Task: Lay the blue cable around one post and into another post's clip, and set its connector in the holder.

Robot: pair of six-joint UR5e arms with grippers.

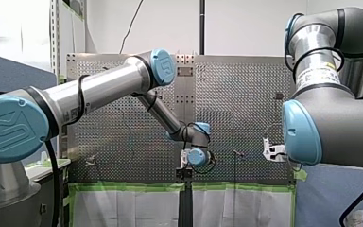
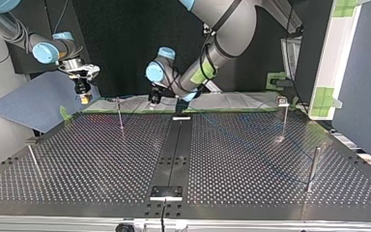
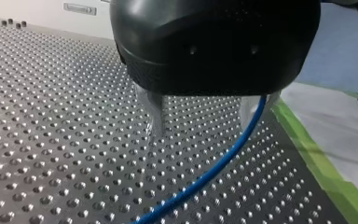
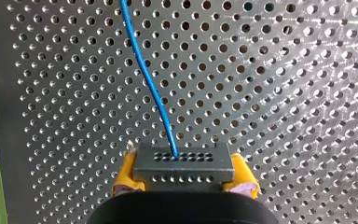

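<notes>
Plainly, in the right wrist view my right gripper has its yellow pads pressed onto the dark connector. The blue cable leaves it straight ahead, running lengthwise away from the fingers over the perforated table.

In the left wrist view my left gripper stands with its metal fingers spread. The cable runs along the inside of one finger, loose and not pinched.

The top view shows the posts. The thin post stands near my right gripper, between the two grippers as that view has them, so that arm seems the nearer one for the wrap. I cannot pick out the holder.

The front view shows how far the arms reach, but no cable and no fingertips I can read.
</notes>
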